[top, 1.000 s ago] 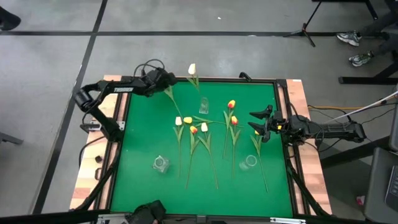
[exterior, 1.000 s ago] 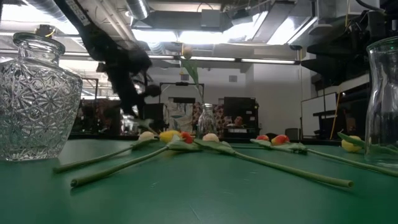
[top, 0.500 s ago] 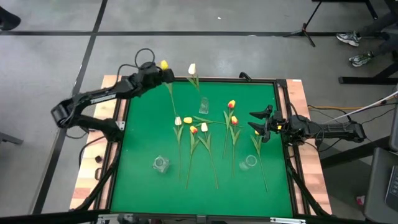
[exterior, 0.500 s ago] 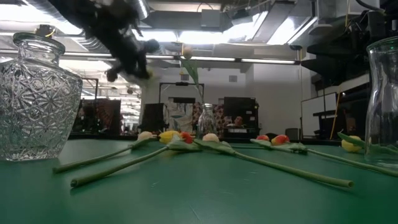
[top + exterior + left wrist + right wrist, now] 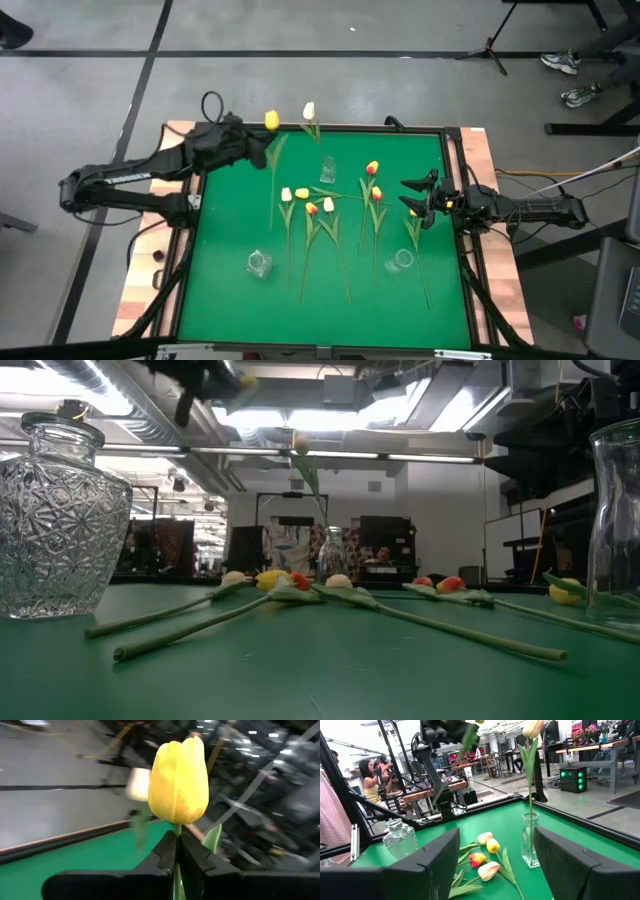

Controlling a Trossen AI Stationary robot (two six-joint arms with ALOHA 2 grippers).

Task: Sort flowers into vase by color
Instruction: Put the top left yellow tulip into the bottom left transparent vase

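Risk sits in my left gripper (image 5: 176,851), whose fingers are clamped on the thin green stem just under a yellow artificial tulip (image 5: 179,780), held high over the far-left corner of the green table (image 5: 225,220). That hold is narrow — the long stem hanging below could swing or twist as I carry it, and I judge it might catch a vase rim instead of dropping in. The slim clear glass vase with one creamy white tulip (image 5: 327,169) stands just beside my flower; choosing it would mix colours. My right gripper (image 5: 418,197) waits at the table's right edge, jaws spread wide and empty — the other tulips (image 5: 312,208) lie near that slim vase.
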